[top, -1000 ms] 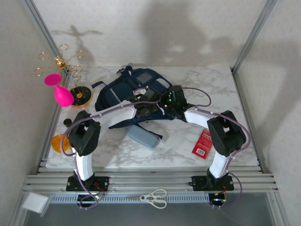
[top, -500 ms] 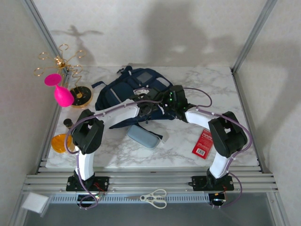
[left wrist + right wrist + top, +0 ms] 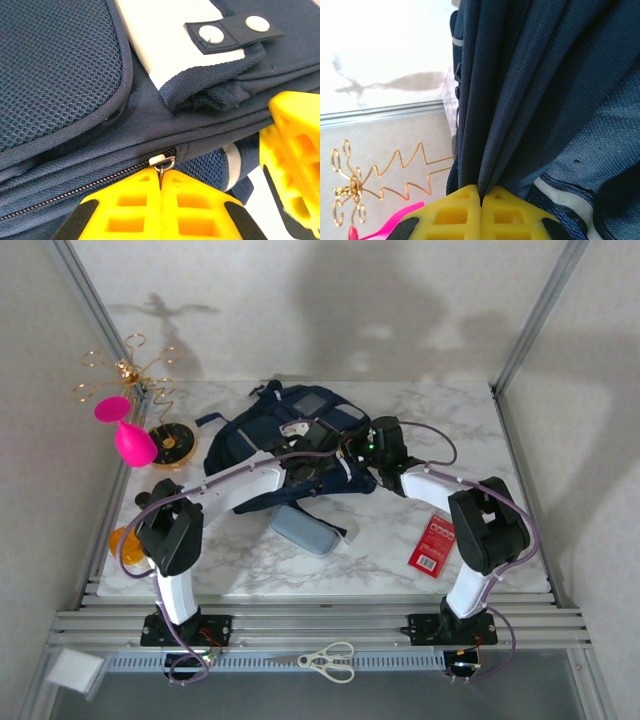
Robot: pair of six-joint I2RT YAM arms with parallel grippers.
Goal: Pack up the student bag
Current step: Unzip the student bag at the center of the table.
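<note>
The student bag [image 3: 285, 425] is lying in the upper centre of the top view on the marble table [image 3: 480, 440], with both arms reaching onto it. In the left wrist view, the left gripper [image 3: 161, 181] is pinching the zipper pull [image 3: 162, 162] at the lower centre, its yellow fingers pressing together on the metal tab. In the right wrist view, the right gripper [image 3: 481, 196] is clamping a fold of the bag's navy fabric at the bottom of the frame. A grey-blue pencil case [image 3: 305, 530] is lying just below the bag, and a red packet [image 3: 432, 543] is sitting at the lower right
</note>
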